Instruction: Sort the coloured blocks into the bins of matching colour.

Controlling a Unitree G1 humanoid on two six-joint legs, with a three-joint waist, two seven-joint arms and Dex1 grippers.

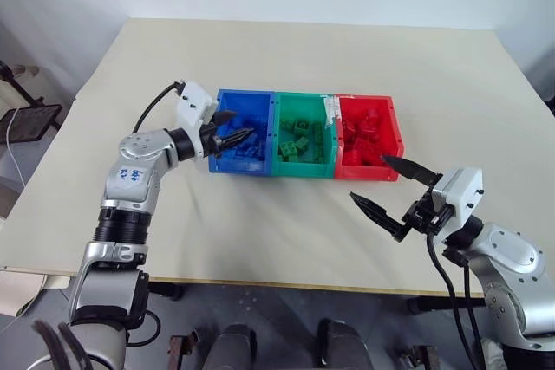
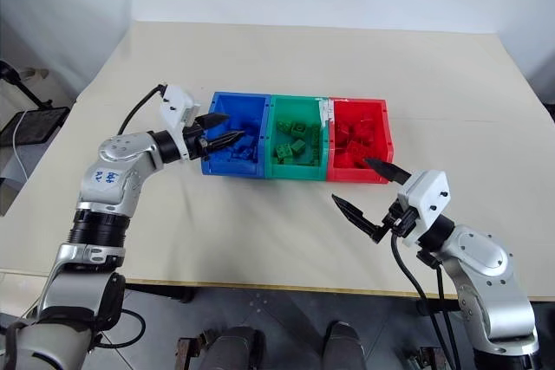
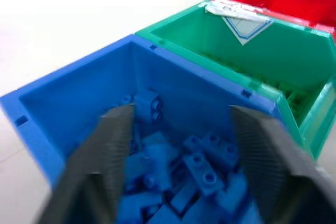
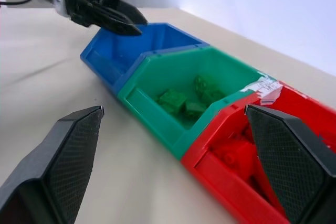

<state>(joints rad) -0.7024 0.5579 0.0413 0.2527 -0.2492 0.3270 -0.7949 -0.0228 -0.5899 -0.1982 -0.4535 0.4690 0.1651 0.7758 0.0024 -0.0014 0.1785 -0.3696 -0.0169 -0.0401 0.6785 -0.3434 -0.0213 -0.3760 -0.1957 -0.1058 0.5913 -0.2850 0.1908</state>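
The blocks all lie inside the bins: blue blocks (image 3: 202,163) heaped in the blue bin (image 1: 227,162), green blocks (image 1: 302,146) in the green bin (image 1: 284,166), red blocks (image 1: 364,140) in the red bin (image 1: 395,132), each colour matching its box as far as can be seen. The three bins stand joined in a row about the middle of the bench (image 1: 286,58), blue toward its left edge and red toward its right, and no loose block shows on the bare top around them, so by this look the sorting is done or very nearly so; whether a stray piece hides behind a bin wall or an arm cannot be told. The left gripper (image 1: 232,137) hangs over the left part of the blue bin, above the heap, its jaws parted with nothing between them; in the left wrist view the blue blocks lie below and between the two fingers (image 3: 113,145), apart from them, which reads as a block just let go into its box, though that is a judgement. The right gripper (image 1: 392,188) hovers above the bench between the red bin and the near edge, pointing toward the bins, its jaws spread wide and empty; the red blocks lie beyond its tips, inside their box and well clear of it. What is left seems only to check for any missed block and draw the arms back.
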